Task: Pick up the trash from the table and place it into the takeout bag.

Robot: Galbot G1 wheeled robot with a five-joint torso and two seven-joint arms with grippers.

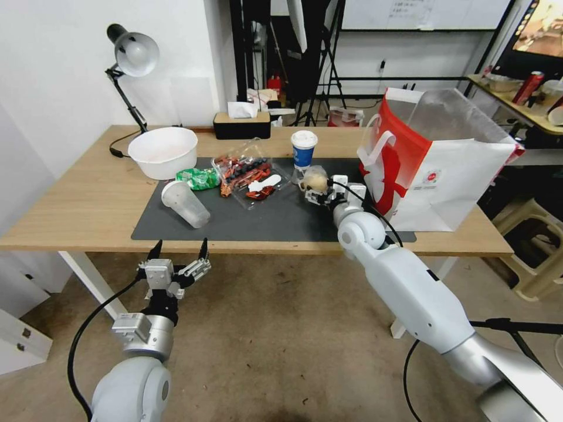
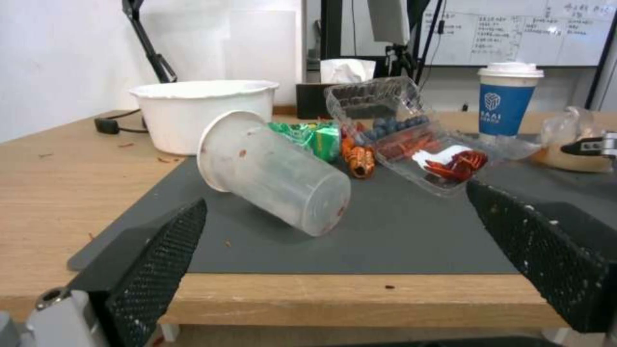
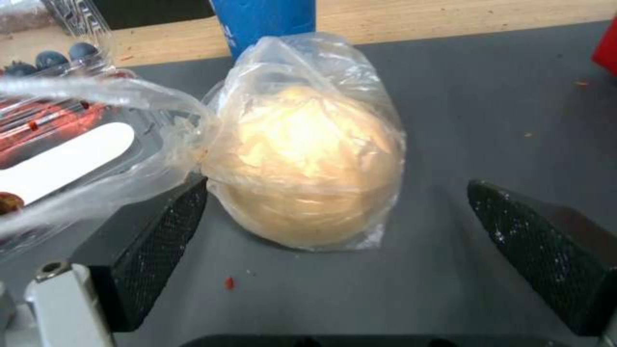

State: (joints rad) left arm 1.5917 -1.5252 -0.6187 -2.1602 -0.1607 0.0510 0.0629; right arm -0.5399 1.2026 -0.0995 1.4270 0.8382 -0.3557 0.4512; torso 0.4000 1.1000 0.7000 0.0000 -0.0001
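right gripper (image 3: 334,226): we see jaws wide open around wrapped ball (image 3: 302,164) on mat (image 3: 501,111), gripping nothing
left gripper (image 1: 179,249): open, empty, before table (image 1: 70,205)

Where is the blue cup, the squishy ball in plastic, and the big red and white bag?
blue-white paper cup (image 1: 303,153), head view, on its blue side wall.
plastic-wrapped ball (image 3: 302,164), right wrist view, on the beige middle under the wrap.
takeout bag (image 1: 463,176), head view, on its white side panel.
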